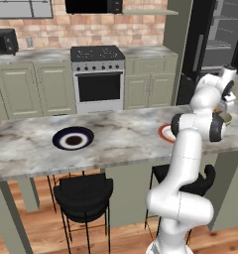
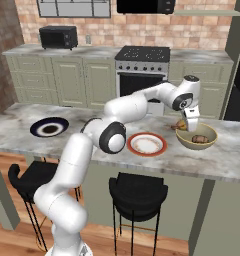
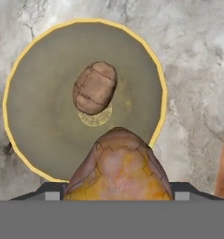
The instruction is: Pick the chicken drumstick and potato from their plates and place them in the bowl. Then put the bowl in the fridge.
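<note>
Right over the round olive-tan bowl (image 2: 197,136) hangs the two-finger gripper (image 2: 192,129), its jaws set wide around the glossy orange-brown chicken drumstick (image 3: 118,168), which bulges between them and leaves both finger tips showing in the hand view. Down inside the bowl lies the brown, cracked-skin potato (image 3: 94,87). Just beside the bowl on the grey marbled counter (image 2: 92,145) sits the orange-red-rimmed plate (image 2: 147,144), half hidden by the arm in the left base view; the navy-rimmed plate (image 1: 73,138) lies well apart.
</note>
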Tool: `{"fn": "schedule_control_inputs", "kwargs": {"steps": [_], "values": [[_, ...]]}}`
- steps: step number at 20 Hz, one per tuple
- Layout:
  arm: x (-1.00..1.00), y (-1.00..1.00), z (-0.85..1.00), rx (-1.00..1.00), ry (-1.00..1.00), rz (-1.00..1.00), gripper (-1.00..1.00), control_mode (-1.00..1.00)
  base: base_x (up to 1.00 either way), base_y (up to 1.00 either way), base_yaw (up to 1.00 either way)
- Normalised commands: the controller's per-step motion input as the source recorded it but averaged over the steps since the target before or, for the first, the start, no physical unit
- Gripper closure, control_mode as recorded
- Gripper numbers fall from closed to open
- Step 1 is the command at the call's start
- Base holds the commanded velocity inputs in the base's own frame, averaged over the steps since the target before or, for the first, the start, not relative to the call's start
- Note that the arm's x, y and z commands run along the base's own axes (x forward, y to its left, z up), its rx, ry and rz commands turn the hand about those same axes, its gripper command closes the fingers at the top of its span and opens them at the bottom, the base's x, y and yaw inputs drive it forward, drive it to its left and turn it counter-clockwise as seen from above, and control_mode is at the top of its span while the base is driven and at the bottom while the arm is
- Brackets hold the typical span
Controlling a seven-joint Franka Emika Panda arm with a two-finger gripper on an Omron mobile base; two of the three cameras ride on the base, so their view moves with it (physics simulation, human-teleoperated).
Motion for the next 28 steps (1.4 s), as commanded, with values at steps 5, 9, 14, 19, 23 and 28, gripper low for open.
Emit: {"fn": "schedule_control_inputs", "kwargs": {"steps": [5,9,14,19,23,28], "values": [[0.17,-0.06,-0.16,0.00,-0.02,0.00,1.00,-1.00,0.00,0.00,0.00],[0.09,-0.08,-0.04,0.00,0.03,0.00,1.00,-1.00,0.00,0.00,0.00],[0.11,-0.11,-0.04,0.00,0.06,0.01,1.00,-1.00,0.00,0.00,0.00],[0.23,-0.09,0.00,0.00,0.00,0.08,1.00,-1.00,0.00,0.00,0.00],[0.25,-0.15,0.00,0.00,0.00,0.12,1.00,-1.00,0.00,0.00,0.00],[0.06,-0.13,-0.08,0.00,0.00,0.13,1.00,-1.00,0.00,0.00,0.00]]}}
